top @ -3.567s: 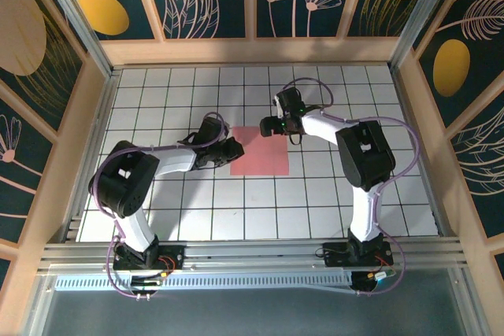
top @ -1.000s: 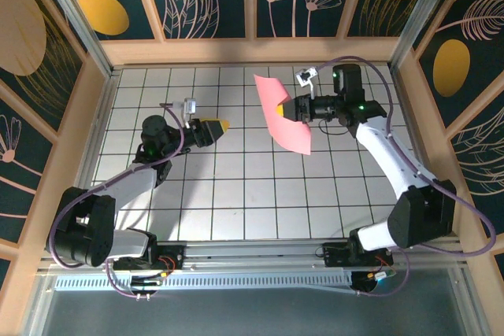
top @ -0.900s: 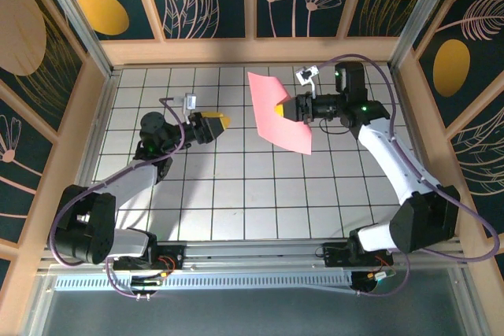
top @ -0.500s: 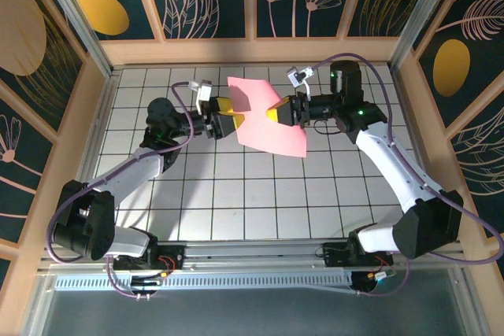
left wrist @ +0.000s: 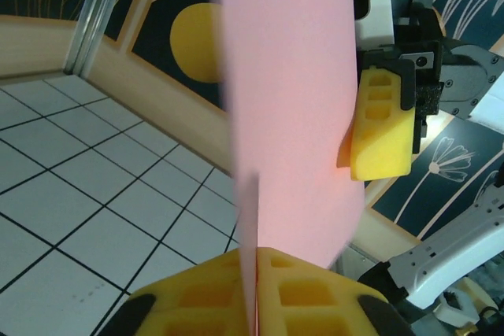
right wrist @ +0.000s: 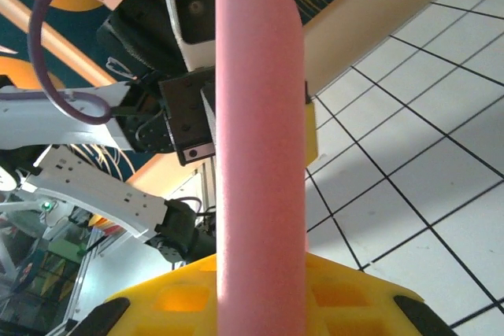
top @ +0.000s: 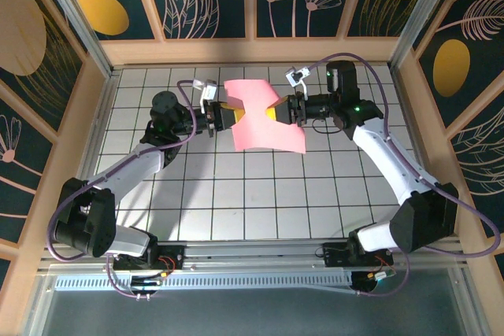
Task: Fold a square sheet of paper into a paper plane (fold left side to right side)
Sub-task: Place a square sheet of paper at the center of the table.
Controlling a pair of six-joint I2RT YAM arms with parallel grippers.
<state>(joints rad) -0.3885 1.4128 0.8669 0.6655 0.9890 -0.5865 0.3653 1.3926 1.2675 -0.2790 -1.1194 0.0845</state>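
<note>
From above, the pink paper [top: 264,125] hangs in the air over the far middle of the tabletop [top: 236,194] and does not touch it. A second ago only the right pincer [top: 276,109] held it, and the left pincer [top: 228,116] was wide open and well off to the side. Now the left pincer has come across and snapped shut on the left edge. The right pincer pinches the right edge, with its jaws close together. The sheet sags a little between them and has no crease yet. From the left wrist, the paper's thin edge runs straight down into the line where the two yellow pads [left wrist: 213,297] meet, so this pincer has bitten the paper. The sheet stands tall and a bit blurry in front. One yellow pad of the other pincer sits against its far edge. From the right wrist, the paper rises like a bent pink strip from between that pincer's own yellow pads [right wrist: 346,297]. The dark body of the left pincer sits just behind it. I think this means each arm now has one side. The left side can next be carried over to the right side, but the fold is not yet made.
</note>
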